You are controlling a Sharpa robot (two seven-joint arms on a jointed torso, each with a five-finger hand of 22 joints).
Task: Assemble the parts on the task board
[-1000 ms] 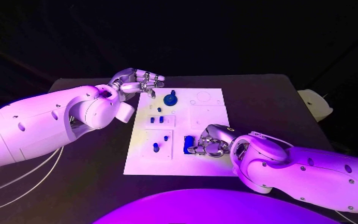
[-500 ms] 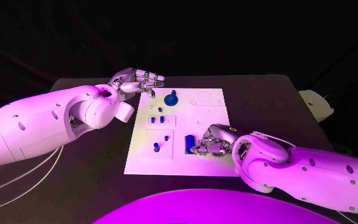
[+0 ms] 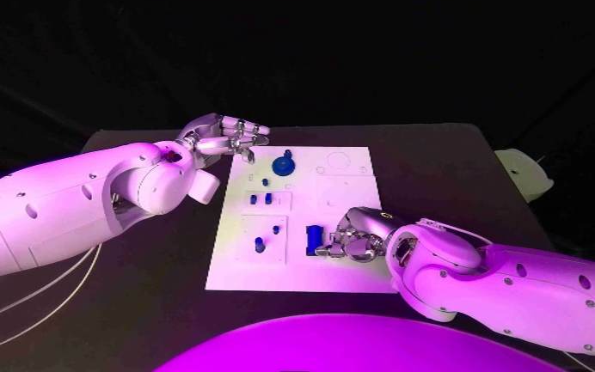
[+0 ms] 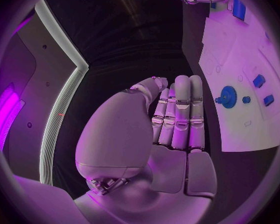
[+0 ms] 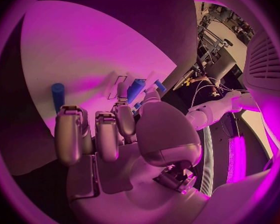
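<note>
A blue bar (image 3: 314, 239) lies near the task board's (image 3: 353, 192) near edge, the right hand (image 3: 348, 236) curled just beside it; whether it grips is unclear. The right wrist view shows a blue cylinder (image 5: 58, 95). At the board's far left corner, beside the blue gear (image 3: 284, 166), the left hand (image 3: 232, 138) hovers, loosely curled and holding nothing.

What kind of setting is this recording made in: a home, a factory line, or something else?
Most likely a robotics lab or test bench. A white task board with small blue parts lies on a black table, worked by two robot hands, left hand and right hand.
</note>
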